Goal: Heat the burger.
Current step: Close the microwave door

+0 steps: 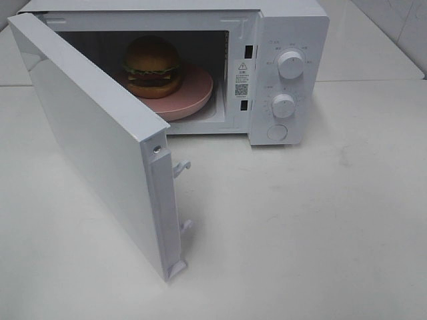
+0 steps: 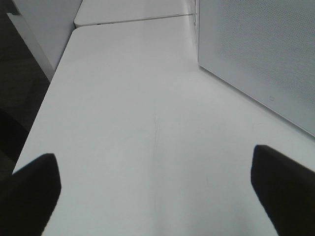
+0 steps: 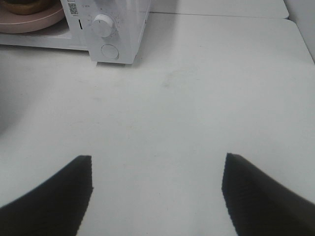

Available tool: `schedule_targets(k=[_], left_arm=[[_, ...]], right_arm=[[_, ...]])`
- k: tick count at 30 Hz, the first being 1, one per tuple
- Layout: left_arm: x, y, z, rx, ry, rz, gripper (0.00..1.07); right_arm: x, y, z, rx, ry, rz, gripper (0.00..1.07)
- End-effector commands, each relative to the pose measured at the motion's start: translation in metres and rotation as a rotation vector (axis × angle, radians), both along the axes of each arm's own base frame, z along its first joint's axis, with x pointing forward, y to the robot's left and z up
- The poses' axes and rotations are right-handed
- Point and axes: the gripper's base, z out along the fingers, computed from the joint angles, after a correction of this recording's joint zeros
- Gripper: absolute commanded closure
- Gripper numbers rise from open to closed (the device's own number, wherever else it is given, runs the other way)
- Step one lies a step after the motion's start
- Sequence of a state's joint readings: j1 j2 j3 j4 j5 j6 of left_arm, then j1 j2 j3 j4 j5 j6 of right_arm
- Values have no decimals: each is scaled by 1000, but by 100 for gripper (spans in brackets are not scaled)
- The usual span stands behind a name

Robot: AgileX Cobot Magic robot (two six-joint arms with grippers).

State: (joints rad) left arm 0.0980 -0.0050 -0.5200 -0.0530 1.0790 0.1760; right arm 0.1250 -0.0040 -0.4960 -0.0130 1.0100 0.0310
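The burger (image 1: 153, 65) sits on a round pink plate (image 1: 190, 97) inside the white microwave (image 1: 290, 30), whose door (image 1: 90, 133) stands swung wide open toward the front left. In the right wrist view a sliver of the burger (image 3: 22, 6) and the plate (image 3: 34, 20) shows in the cavity. Neither gripper appears in the exterior high view. My left gripper (image 2: 156, 189) is open over bare table beside the door's outer face (image 2: 261, 54). My right gripper (image 3: 156, 189) is open above the table, well in front of the microwave, with nothing between its fingers.
Two knobs (image 1: 291, 65) and a round button (image 1: 277, 132) are on the microwave's control panel. The white table (image 1: 300, 227) extends in front and to the right. The table's left edge (image 2: 44, 103) drops to dark floor in the left wrist view.
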Motion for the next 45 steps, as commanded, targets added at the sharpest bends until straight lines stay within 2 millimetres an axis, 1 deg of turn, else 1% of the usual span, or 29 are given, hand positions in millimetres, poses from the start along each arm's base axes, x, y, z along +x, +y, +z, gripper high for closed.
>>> schedule_targets(k=[1, 20, 26, 30, 31, 32, 33, 34, 35, 36, 37, 38, 39, 40, 41, 42, 43, 44, 45], left_arm=[[-2, 0, 0, -2, -22, -5, 9], [-2, -1, 0, -5, -22, -6, 9], [2, -5, 1, -52, -6, -37, 9], [7, -6, 9, -70, -21, -51, 9], [10, -6, 14, -71, -35, -48, 9], [10, -6, 14, -71, -35, -48, 9], [16, -5, 17, -73, -37, -45, 11], [20, -4, 18, -72, -40, -42, 15], [20, -4, 18, -72, -40, -42, 15], [28, -3, 21, -75, -48, -36, 23], [33, -2, 22, -77, -51, -33, 27], [33, -2, 22, -77, -51, -33, 27], [41, -1, 24, -78, -56, -28, 39], [46, -1, 25, -79, -55, -25, 45], [46, -1, 25, -79, -55, -25, 45], [54, 0, 25, -85, -40, -20, 56], [59, 1, 25, -88, -30, -18, 62], [59, 1, 25, -88, -30, -18, 62], [68, 2, 25, -91, -12, -13, 73]], right_arm=[[-4, 0, 1, 0, -43, -3, 35], [-4, 0, 1, 0, -43, -3, 35], [-4, 0, 1, 0, -43, -3, 35], [-4, 0, 1, 0, -43, -3, 35], [-4, 0, 1, 0, -43, -3, 35], [-4, 0, 1, 0, -43, -3, 35], [-4, 0, 1, 0, -43, -3, 35], [-4, 0, 1, 0, -43, -3, 35], [-4, 0, 1, 0, -43, -3, 35], [-4, 0, 1, 0, -43, -3, 35], [-4, 0, 1, 0, -43, -3, 35], [-4, 0, 1, 0, -43, -3, 35], [-4, 0, 1, 0, -43, -3, 35], [-4, 0, 1, 0, -43, -3, 35], [-4, 0, 1, 0, -43, -3, 35], [-4, 0, 1, 0, -43, -3, 35], [-4, 0, 1, 0, -43, -3, 35], [-4, 0, 1, 0, -43, -3, 35], [-4, 0, 1, 0, -43, -3, 35]])
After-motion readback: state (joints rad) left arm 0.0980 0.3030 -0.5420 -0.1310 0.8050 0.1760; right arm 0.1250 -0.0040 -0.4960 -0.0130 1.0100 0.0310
